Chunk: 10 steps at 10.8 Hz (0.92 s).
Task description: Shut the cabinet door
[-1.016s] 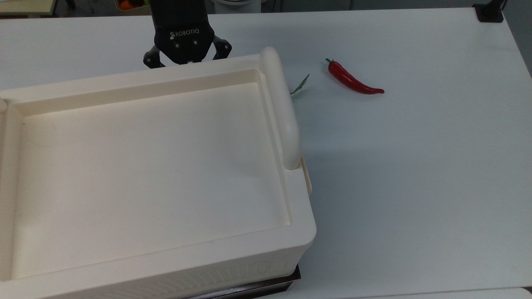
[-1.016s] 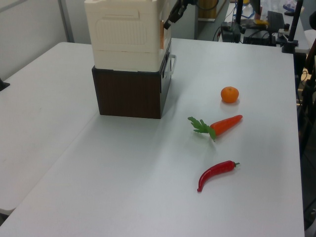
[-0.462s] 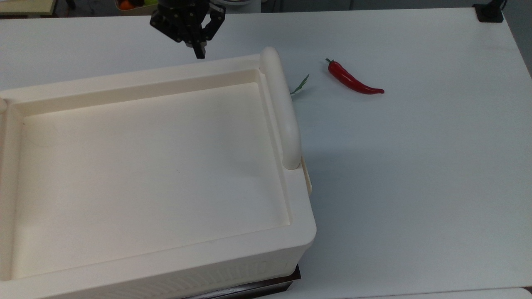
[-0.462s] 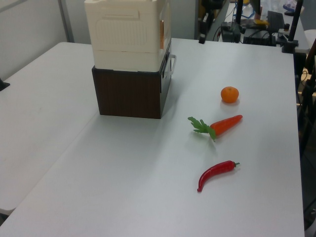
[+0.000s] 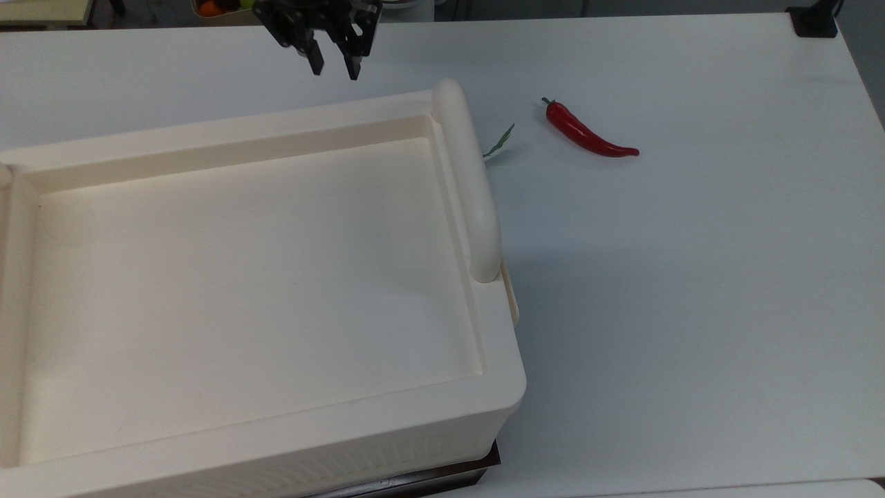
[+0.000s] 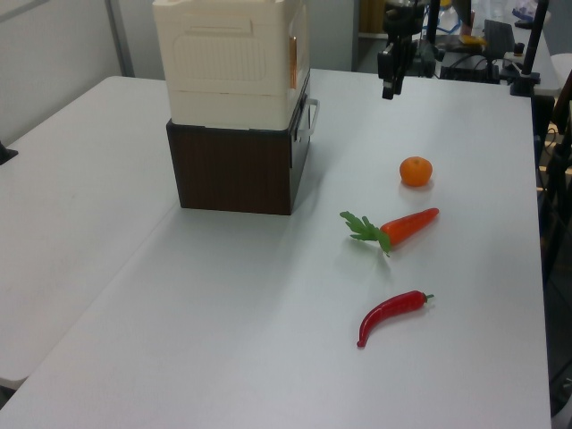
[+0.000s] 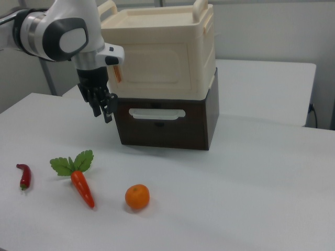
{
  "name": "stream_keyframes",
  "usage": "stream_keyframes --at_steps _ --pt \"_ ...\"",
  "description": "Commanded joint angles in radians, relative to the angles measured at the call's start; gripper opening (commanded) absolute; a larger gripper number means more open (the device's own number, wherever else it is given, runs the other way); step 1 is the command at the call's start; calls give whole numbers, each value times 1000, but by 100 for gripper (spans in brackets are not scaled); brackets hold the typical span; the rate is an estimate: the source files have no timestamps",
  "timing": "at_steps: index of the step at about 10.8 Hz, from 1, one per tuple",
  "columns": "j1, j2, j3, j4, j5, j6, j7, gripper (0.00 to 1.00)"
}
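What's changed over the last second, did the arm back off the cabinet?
Yes. The gripper has pulled away from the cabinet: in the top view it went from the cabinet's far edge up toward the frame's top, and in the left view it swung to the right, out over the table above the orange. It holds nothing, fingers apart. The cabinet, carrot and chili pepper have not moved.

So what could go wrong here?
1. The gripper hangs open, close to the cabinet's front corner. A sideways swing could bump the cabinet and jolt the door.
2. The carrot and orange lie on the table lower down, out in front. A low sweep could knock them away.
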Motion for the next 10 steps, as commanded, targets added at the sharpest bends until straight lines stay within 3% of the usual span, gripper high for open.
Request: stream_keyframes --at_steps 1,10 --pt "-6 -53 8 -33 -89 -82 61 100" --pt "-34 -52 7 -9 -90 -92 63 100"
